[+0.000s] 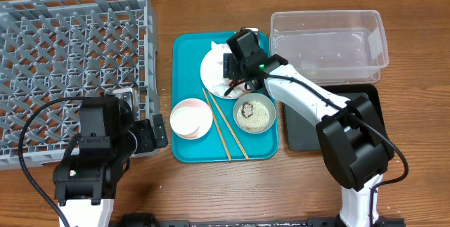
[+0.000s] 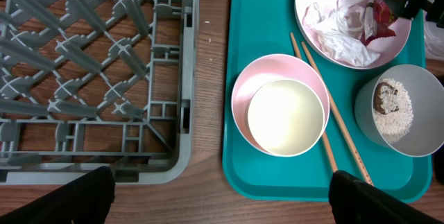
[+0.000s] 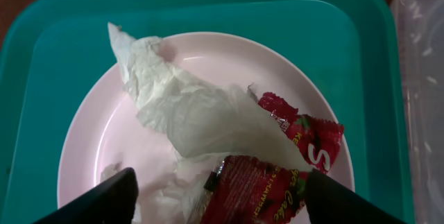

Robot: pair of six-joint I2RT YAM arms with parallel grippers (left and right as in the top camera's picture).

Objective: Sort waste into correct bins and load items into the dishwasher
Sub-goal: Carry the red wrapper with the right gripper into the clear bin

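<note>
Toward the far left corner of the bench (image 1: 211, 185) sits the grey dish rack (image 1: 70, 65), with nothing showing in it. A teal serving tray (image 1: 186, 72) lies mid-bench just beside the rack's right wall.

On the tray's far half rests the round white plate (image 3: 104, 134). It carries the crumpled white tissue (image 3: 187, 106), and the shiny red wrapper (image 3: 277, 175) lies partly under the tissue's right fold. The right gripper (image 3: 220, 203) hangs over the plate, its fingers spread wide on either side of the wrapper and tissue and closed on nothing. Whether the tips touch the plate cannot be told.

At the tray's near left stands the pink bowl (image 2: 250, 85) with the small white cup (image 2: 286, 116) nested upright inside it. The pale grey-green bowl (image 2: 368, 113) stands at the tray's near right, holding white rice (image 2: 399, 113) and a small brown bit (image 2: 381, 99). Between the two bowls the wooden chopsticks (image 2: 349, 153) lie side by side, slanting from the plate's rim toward the tray's near edge.

By the far right corner stands the clear plastic tub (image 1: 329, 16). The shallow black tray (image 1: 299, 132) lies on the near side of it, partly covered by the right arm.

The left gripper (image 2: 218, 200) hovers above bare wood by the rack's near right corner, fingers wide apart and holding nothing.
</note>
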